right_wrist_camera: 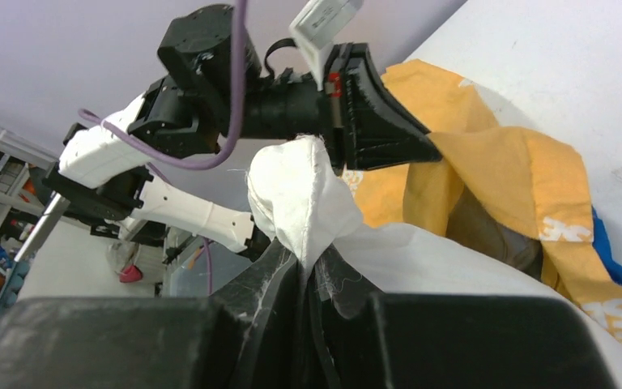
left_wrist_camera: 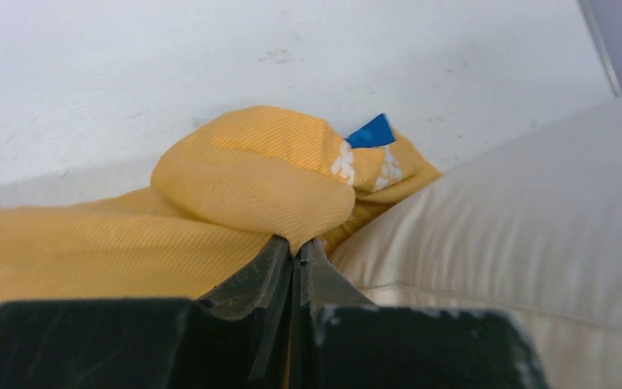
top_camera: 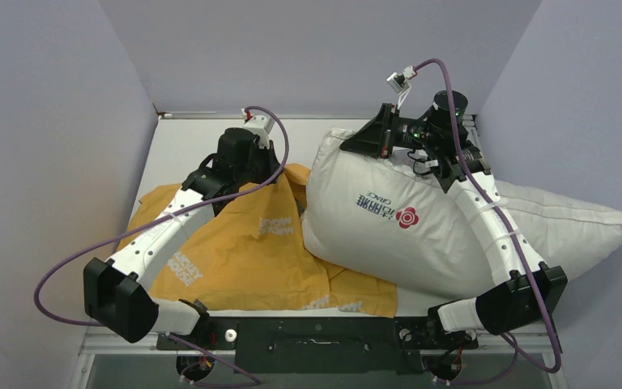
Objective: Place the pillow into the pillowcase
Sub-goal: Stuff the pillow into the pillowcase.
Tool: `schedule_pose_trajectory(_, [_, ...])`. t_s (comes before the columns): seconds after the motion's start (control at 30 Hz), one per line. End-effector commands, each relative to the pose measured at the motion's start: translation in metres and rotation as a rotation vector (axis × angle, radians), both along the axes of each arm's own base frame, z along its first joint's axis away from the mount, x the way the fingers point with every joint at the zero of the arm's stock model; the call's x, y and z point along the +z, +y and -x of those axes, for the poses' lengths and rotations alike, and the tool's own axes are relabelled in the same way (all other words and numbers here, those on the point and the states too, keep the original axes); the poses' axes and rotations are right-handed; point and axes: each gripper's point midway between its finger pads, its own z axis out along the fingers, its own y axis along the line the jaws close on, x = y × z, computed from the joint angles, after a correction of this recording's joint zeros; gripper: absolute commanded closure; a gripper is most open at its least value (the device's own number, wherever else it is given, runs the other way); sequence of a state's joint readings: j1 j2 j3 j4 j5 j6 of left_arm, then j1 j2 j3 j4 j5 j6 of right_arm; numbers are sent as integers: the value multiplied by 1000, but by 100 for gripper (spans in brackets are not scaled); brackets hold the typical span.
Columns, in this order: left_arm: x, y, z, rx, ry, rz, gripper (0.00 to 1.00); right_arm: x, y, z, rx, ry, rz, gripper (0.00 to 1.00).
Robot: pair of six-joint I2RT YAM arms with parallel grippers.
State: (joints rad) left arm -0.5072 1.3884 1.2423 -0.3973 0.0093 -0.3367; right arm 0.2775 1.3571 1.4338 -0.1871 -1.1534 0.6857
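Observation:
The plump off-white pillow [top_camera: 421, 231] with a red logo lies across the table's right half, its right end past the table edge. My right gripper [top_camera: 355, 143] is shut on the pillow's far left corner [right_wrist_camera: 296, 198], pinching a peak of white fabric. The orange-yellow pillowcase [top_camera: 247, 255] is spread on the left, partly lifted by my left gripper, white lettering up, its right edge tucked under the pillow. My left gripper [top_camera: 278, 174] is shut on a bunched fold of the pillowcase [left_wrist_camera: 251, 174] right beside the pillow [left_wrist_camera: 534, 219]. A scrap of the case's blue side [left_wrist_camera: 371, 132] shows at the fold.
Grey walls close in the white table [top_camera: 190, 150] at the back and on both sides. The left arm [top_camera: 158, 235] lies over the pillowcase and the right arm [top_camera: 494, 223] over the pillow. A black base rail [top_camera: 316, 332] runs along the near edge.

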Motion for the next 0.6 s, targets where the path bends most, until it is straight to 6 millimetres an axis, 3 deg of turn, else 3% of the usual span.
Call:
schedule_pose_trajectory(0.0, [70,-23,11,-133,-196,185,100,82,4,19,69,-283,-162,95])
schedule_pose_trajectory(0.1, [89,-31,27,-204,-245,250,100,92,6,18,81,-289,-200,95])
schedule_pose_trajectory(0.23, [100,-31,41,-229,-273,289,100,100,6,15,79,-300,-225,95])
schedule_pose_trajectory(0.57, [85,-14,63,-195,-270,298,100,134,-2,16,80,-380,-258,95])
